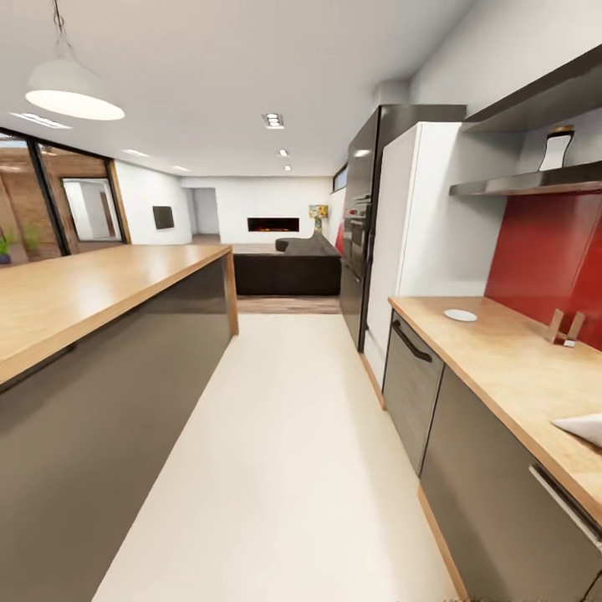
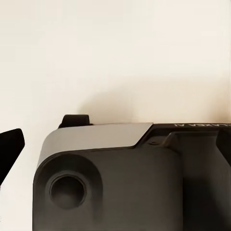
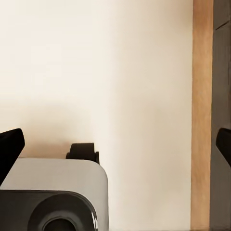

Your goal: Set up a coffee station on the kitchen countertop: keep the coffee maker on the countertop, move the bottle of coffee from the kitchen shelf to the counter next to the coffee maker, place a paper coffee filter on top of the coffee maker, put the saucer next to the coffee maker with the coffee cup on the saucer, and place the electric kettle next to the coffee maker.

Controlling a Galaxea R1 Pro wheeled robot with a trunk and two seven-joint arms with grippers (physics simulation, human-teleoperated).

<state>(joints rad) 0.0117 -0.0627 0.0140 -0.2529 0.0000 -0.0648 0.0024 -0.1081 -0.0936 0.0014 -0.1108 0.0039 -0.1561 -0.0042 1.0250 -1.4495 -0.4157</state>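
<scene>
On the upper wall shelf [image 1: 535, 186] at the right stands the bottle of coffee [image 1: 556, 148], white with a dark cap. A small white saucer [image 1: 460, 315] lies on the wooden countertop [image 1: 510, 359] near the tall white cabinet. A white object [image 1: 583, 427] pokes in at the counter's right edge; I cannot tell what it is. My left gripper [image 2: 120, 137] hangs open over the pale floor and the robot's grey base [image 2: 110, 178]. My right gripper [image 3: 120, 134] is open too, above floor beside a cabinet's wooden plinth [image 3: 202, 115].
A long wooden-topped island [image 1: 92, 293] lines the left side of the aisle. A small wooden stand [image 1: 566, 328] sits by the red backsplash. Beyond the counter are a white cabinet [image 1: 426, 226], a dark oven column [image 1: 361, 234] and a sofa [image 1: 288, 267]. Pale floor [image 1: 284, 435] runs between.
</scene>
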